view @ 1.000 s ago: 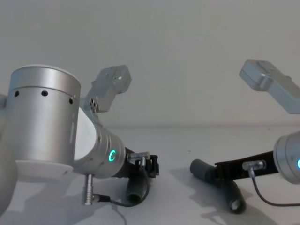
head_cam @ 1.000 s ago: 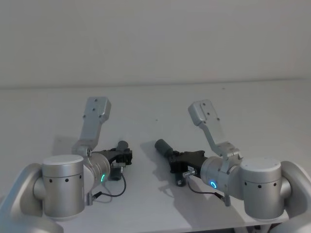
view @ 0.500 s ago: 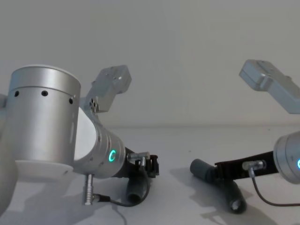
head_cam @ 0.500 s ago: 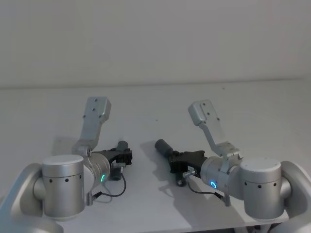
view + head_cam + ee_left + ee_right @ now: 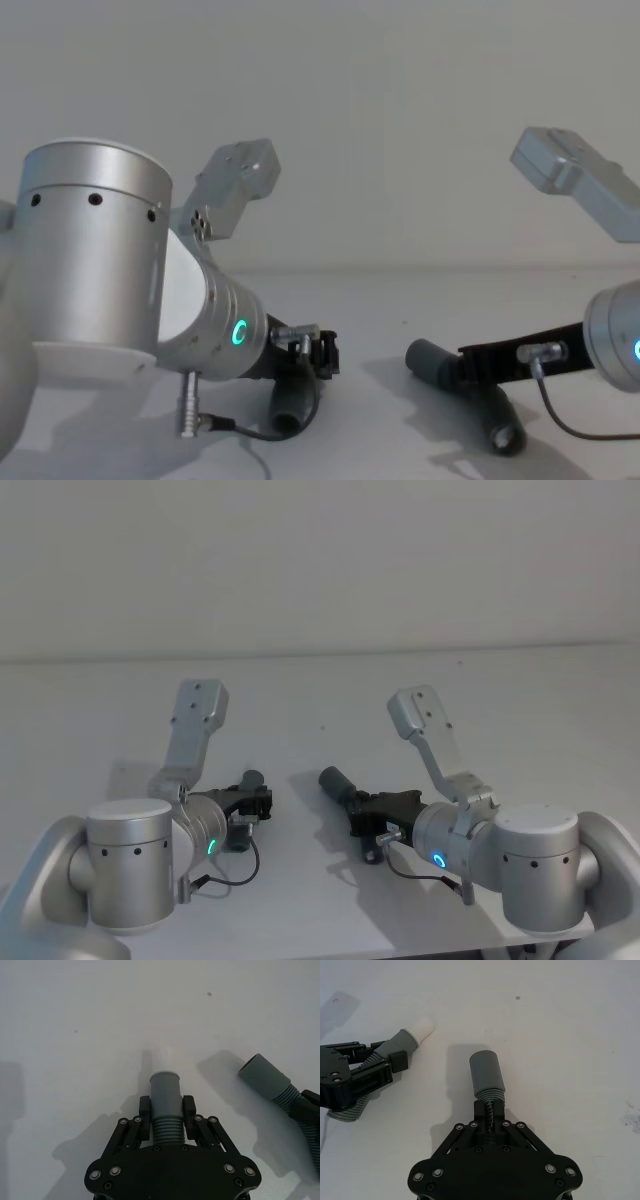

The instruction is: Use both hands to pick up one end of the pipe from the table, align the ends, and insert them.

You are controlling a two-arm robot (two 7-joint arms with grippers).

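Left hose piece point(image 5: 165, 1091): your left gripper point(image 5: 166, 1110) has its fingers clamped on the ribbed neck, with the cuff and white tip point(image 5: 161, 1058) sticking out ahead. Right hose piece point(image 5: 486, 1074): your right gripper point(image 5: 490, 1109) pinches its neck, open socket end forward. Both are held low over the middle of the table point(image 5: 540, 700), near each other but apart.

The pick-up looks done on both sides. What is left for you is the aligning. Both ends point forward and slightly inward, not at each other, so turn them face to face, close the gap and push in.

The table is plain, pale and matte, with a few small specks. A blank grey wall point(image 5: 320, 560) stands behind.
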